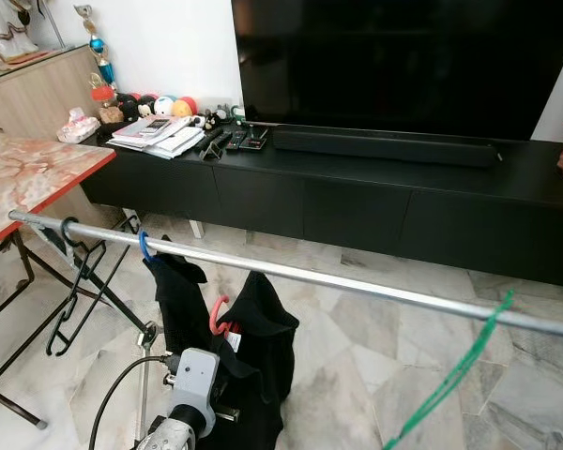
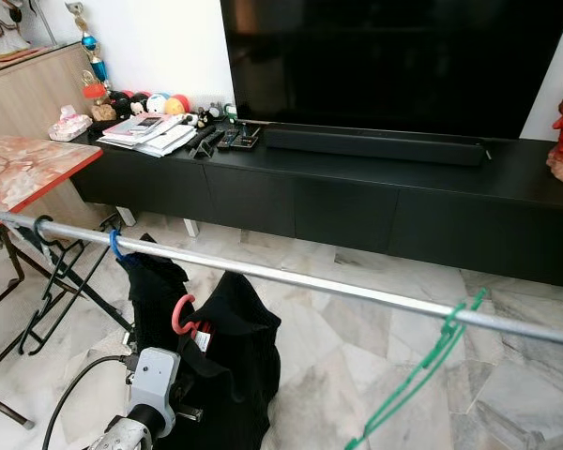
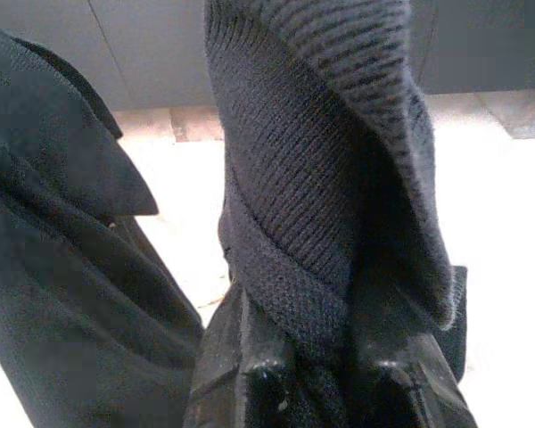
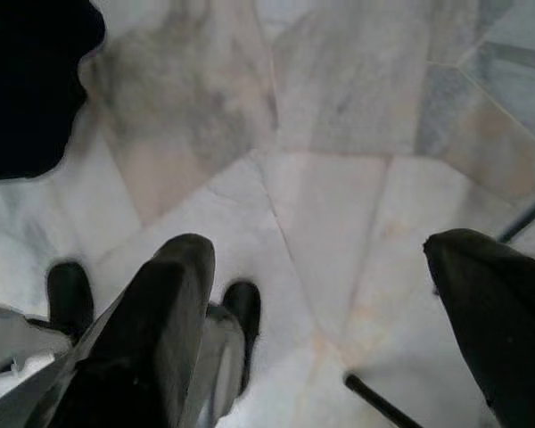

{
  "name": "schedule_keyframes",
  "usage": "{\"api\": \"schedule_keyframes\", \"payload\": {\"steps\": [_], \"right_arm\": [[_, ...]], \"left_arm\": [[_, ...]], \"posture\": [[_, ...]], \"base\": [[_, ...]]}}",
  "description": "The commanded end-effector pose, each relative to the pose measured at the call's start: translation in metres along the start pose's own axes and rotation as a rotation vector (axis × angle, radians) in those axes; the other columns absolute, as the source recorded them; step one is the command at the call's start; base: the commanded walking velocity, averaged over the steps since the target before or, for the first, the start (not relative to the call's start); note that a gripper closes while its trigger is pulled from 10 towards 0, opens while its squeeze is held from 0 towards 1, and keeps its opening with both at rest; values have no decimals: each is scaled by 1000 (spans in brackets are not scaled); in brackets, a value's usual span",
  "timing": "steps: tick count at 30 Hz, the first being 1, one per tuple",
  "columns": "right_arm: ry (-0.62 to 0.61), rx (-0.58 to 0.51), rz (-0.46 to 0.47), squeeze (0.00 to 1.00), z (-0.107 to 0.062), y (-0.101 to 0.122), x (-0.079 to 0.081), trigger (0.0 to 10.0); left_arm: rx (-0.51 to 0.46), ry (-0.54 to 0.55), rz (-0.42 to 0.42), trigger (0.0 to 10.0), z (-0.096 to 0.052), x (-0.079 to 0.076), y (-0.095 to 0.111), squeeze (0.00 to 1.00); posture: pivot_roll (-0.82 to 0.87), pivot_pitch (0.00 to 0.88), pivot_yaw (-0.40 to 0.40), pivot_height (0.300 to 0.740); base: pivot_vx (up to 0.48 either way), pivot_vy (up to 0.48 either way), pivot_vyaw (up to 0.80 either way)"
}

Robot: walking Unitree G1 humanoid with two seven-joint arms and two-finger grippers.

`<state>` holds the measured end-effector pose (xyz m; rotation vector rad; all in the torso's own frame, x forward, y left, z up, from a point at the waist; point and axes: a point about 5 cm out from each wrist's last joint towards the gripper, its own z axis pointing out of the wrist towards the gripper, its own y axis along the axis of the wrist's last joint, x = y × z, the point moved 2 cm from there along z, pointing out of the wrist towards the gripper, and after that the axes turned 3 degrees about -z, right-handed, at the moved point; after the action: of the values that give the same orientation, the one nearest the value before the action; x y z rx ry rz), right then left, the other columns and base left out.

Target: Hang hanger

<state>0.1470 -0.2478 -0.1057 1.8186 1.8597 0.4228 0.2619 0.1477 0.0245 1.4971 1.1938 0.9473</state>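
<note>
I see a metal clothes rail (image 1: 291,274) running across in front of me, above the marble floor (image 1: 375,366). On it hang an empty black hanger (image 1: 75,281) near its left end, a blue hanger hook (image 1: 144,247) carrying a black garment (image 1: 174,281), and a green hanger (image 1: 450,375) far off toward the right. A red-lidded jar is in view; the black TV console (image 1: 357,178) behind holds papers (image 1: 159,136), remote controls (image 1: 227,141), a soundbar (image 1: 385,147) and the television (image 1: 403,61).

The thing I'm working is the red hanger (image 1: 218,317), its hook poking up out of a dark knitted garment (image 1: 258,356) just below the rail, not on it, to the right of the blue hook. My left arm's wrist (image 1: 192,380) reaches up beneath it. In the left wrist view, my left gripper (image 3: 325,379) has its fingers (image 3: 250,383) clenched on the ribbed knit (image 3: 312,178), which rises straight from between them; the hanger itself is covered by cloth there.

My right gripper (image 4: 325,303) hangs low over the floor, fingers (image 4: 160,321) spread apart, holding nothing.
</note>
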Motion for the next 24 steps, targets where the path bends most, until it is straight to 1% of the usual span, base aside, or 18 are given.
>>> {"api": "schedule_keyframes", "payload": {"steps": [1,7,8,13,14,15,16,18,19,22,24], "right_arm": [[-3,17,-2,0,-2,-7,-2,10000],[-1,17,-2,0,-2,-8,-2,10000],[-1,17,-2,0,-2,-8,-2,10000],[-2,16,-3,0,-2,-7,-2,10000],[-2,16,-3,0,-2,-7,-2,10000],[-2,16,-3,0,-2,-7,-2,10000],[-2,16,-4,0,-2,-7,-2,10000],[-2,16,-4,0,-2,-7,-2,10000],[-1,16,-5,0,-2,-7,-3,10000],[-1,15,-7,0,-2,-6,-3,10000],[-1,15,-7,0,-2,-6,-3,10000]], "left_arm": [[-62,-8,3,10000,4,-1,16,0],[-61,-24,12,10000,3,-4,15,0],[-61,-37,23,10000,3,-5,15,0],[-38,-150,47,10000,-1,-18,9,0],[-38,-150,47,10000,-1,-18,9,0],[-27,-177,54,10000,-2,-20,8,0],[-11,-228,65,10000,-3,-21,7,0],[-6,-251,72,10000,-3,-22,7,0],[-4,-295,107,10000,-4,-22,9,0],[-5,-362,142,10000,-5,-20,14,0],[-6,-372,150,10000,-5,-19,16,0]], "posture": [[-30,0,72,740],[-28,0,72,740],[-28,0,72,740],[-23,0,68,740],[-23,0,68,740],[-22,0,68,740],[-23,0,68,740],[-23,0,68,740],[-20,0,67,740],[-19,4,67,740],[-19,4,67,740]], "base": [[341,0,0],[321,0,0],[0,0,0],[0,0,0],[0,0,0],[0,0,0],[0,0,0],[0,0,0],[0,0,0],[0,0,0],[0,0,0]]}}
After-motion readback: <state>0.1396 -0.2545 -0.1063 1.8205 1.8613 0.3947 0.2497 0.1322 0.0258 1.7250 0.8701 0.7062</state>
